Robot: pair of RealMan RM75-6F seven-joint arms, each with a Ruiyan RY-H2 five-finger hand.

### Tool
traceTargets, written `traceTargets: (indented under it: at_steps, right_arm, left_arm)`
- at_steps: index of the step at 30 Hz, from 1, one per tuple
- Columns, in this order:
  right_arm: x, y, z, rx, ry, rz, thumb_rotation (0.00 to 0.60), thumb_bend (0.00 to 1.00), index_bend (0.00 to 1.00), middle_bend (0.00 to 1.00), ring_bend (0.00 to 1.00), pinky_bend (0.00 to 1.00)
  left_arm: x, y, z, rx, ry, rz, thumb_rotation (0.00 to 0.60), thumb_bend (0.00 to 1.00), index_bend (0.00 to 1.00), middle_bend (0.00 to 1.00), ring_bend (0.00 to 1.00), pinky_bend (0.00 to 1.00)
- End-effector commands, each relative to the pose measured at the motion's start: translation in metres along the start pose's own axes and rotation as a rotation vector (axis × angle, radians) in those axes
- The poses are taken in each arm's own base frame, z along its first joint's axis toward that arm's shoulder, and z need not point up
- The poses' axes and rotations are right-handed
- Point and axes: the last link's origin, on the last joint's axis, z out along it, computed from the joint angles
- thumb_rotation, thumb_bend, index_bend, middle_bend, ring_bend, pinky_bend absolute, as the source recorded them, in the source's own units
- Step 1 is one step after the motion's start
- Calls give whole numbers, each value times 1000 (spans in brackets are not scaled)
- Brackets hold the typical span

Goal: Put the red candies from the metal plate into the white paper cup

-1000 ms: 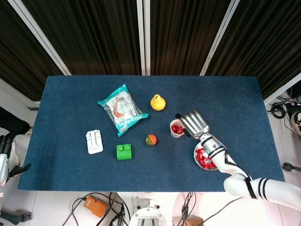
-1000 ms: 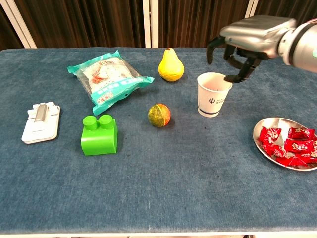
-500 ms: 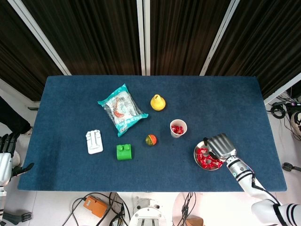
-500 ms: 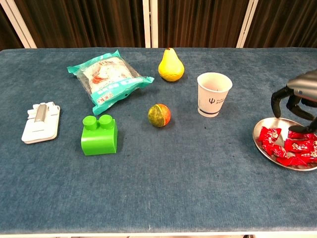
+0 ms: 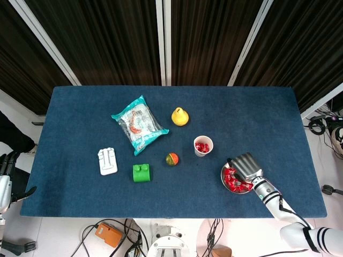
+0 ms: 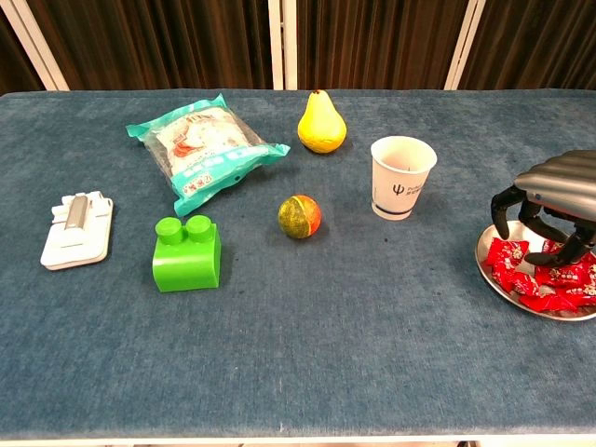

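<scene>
Right hand over candy plate, near table's right front edge.
Head view: metal plate (image 5: 225, 182) of red candies (image 5: 233, 182) sits near the front edge; white paper cup (image 5: 203, 145) holds candies. Chest view: right hand (image 6: 549, 200) curled, fingertips (image 6: 537, 257) among candies; grasp unclear. Left hand (image 5: 5, 179) off-table, fingers spread.

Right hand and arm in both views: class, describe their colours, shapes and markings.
The right hand has a ribbed silver-grey metallic back and dark, black fingers. Its wrist is white with a small green mark, and the white arm carries black bands further back.
</scene>
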Motion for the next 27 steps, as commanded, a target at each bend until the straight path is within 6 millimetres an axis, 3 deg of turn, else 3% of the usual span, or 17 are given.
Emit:
traceTargets:
  at_steps: [1, 7, 12, 19, 24, 27]
  right_arm:
    - [-1, -3, 4, 7, -3, -2, 600, 461, 515, 843, 1000, 1000]
    - [-4, -7, 8, 12, -11, -5, 600, 467, 581, 843, 1000, 1000]
    - [5, -5, 8, -2, 24, 1, 600, 547, 674, 843, 1000, 1000]
    - [64, -11, 12, 27, 193, 48, 600, 550, 677, 843, 1000, 1000]
    - [107, -26, 40, 58, 260, 69, 600, 550, 669, 843, 1000, 1000]
    - [117, -37, 58, 68, 249, 59, 600, 549, 656, 843, 1000, 1000]
  left_arm:
    - [0, 0, 0, 0, 0, 0, 600, 0, 0, 35, 0, 0]
    - [-1, -4, -2, 9, 0, -2, 600, 0, 0, 35, 0, 0]
    - [-3, -6, -3, 11, -4, -6, 600, 0, 0, 34, 0, 0]
    - [0, -5, -1, 4, 6, -6, 600, 0, 0, 35, 0, 0]
    - [1, -1, 1, -8, 8, -3, 600, 0, 0, 34, 0, 0]
    - [2, 0, 2, -8, 9, 0, 600, 0, 0, 35, 0, 0]
